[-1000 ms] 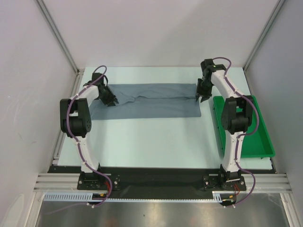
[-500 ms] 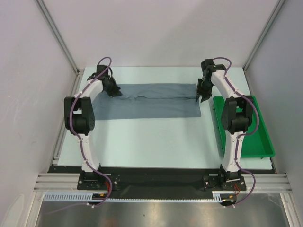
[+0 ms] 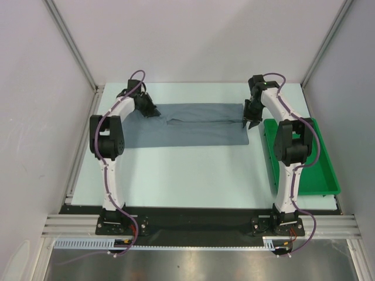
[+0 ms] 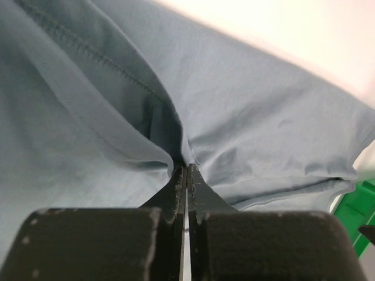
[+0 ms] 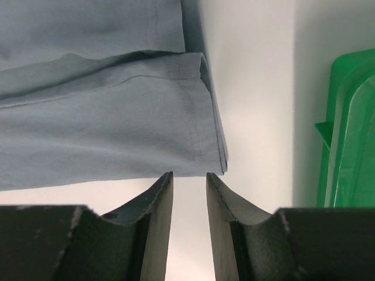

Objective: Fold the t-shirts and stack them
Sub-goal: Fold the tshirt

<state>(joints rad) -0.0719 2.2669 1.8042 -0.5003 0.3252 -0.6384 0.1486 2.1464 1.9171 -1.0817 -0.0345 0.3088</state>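
Observation:
One slate blue-grey t-shirt (image 3: 193, 126) lies across the far part of the table, folded into a long band. My left gripper (image 3: 150, 111) is at its far left end. In the left wrist view that gripper (image 4: 186, 170) is shut on a puckered ridge of the t-shirt (image 4: 246, 123), and the cloth draws into folds at the tips. My right gripper (image 3: 248, 122) stands at the band's right end. In the right wrist view it (image 5: 190, 175) is open, its fingertips (image 5: 166, 178) just short of the hemmed corner of the t-shirt (image 5: 117, 140), with nothing between them.
A green plastic tray (image 3: 310, 170) sits at the right edge of the table, beside the right arm; its rim (image 5: 345, 134) shows right of the right gripper. White walls with metal posts close in the far side and both sides.
My left gripper has moved toward the far edge and to the right along the shirt's left end, and its jaws have shut on the cloth. The right arm has not moved.

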